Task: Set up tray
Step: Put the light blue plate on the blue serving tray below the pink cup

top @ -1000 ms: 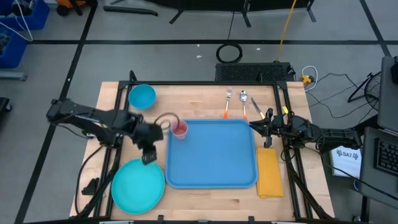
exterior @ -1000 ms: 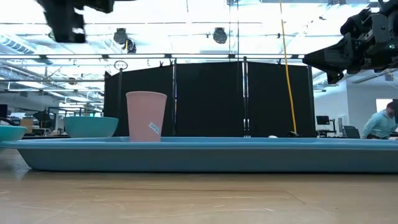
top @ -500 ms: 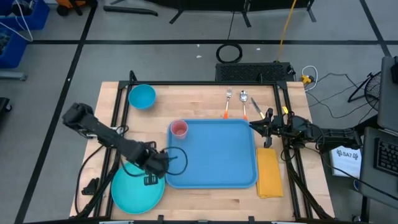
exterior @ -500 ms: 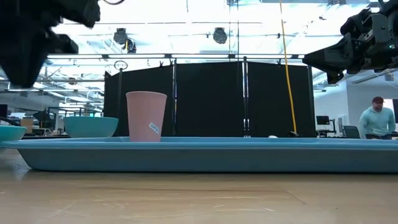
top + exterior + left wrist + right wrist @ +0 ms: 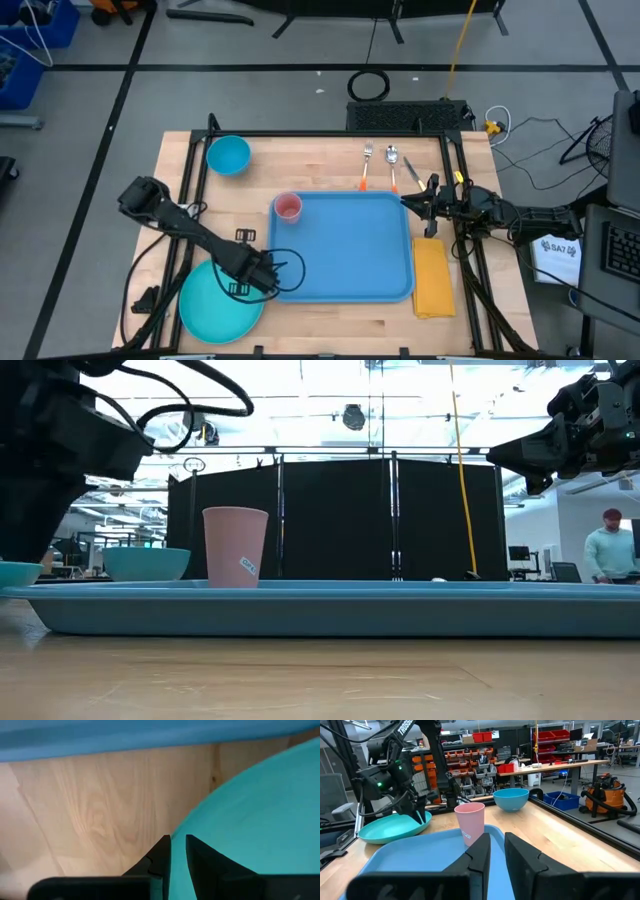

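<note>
While the tray [image 5: 345, 248] sits mid-table holding 1 pink cup [image 5: 288, 207] at its far-left corner, left gripper [image 5: 262, 272], fingers slightly parted, straddles the turquoise plate [image 5: 215, 300] rim; right gripper [image 5: 408, 199] hovers, nearly clenched, empty.

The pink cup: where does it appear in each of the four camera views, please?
High view: the pink cup stands in the far left corner of the blue tray.
Low view: the cup is left of centre, on the tray.
Left wrist view: not in it.
Right wrist view: the cup is at the centre, on the tray.
Shared landmark: the blue bowl beside the cup.
</note>
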Available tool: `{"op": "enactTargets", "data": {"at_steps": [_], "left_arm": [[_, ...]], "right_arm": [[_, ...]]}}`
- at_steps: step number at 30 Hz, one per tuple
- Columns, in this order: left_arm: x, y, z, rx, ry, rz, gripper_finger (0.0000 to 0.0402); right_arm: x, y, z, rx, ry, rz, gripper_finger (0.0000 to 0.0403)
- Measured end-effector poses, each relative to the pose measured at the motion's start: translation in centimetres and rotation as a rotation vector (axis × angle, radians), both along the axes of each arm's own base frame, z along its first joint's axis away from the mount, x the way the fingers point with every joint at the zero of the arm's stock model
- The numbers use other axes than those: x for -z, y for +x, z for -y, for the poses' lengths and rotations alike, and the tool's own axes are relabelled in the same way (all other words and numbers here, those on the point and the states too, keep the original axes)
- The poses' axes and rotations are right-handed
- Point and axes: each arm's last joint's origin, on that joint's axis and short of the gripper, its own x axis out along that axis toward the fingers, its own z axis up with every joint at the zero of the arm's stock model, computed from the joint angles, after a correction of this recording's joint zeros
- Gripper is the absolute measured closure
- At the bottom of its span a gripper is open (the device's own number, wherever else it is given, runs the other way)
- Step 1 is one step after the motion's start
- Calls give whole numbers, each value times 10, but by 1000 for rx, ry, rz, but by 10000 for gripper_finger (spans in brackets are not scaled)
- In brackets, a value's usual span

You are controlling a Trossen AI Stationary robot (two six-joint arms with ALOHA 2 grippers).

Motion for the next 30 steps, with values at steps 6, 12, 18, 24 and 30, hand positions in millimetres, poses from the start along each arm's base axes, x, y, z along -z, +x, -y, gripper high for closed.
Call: {"op": "enactTargets", "data": {"at_steps": [6,12,18,24,30], "left_arm": [[0,0,-1,-9,-3,-6,282],[0,5,-10,-45,46,22,210],[0,6,-11,-47,0,9,191],[12,2,-11,-51,-66,-11,190],[30,-8,-15,-62,-89,-35,192]], "right_arm": [[0,0,0,0,0,0,355],[0,0,0,0,0,0,355],[0,0,0,0,0,0,355],[0,0,0,0,0,0,355],[0,0,0,0,0,0,355]]}}
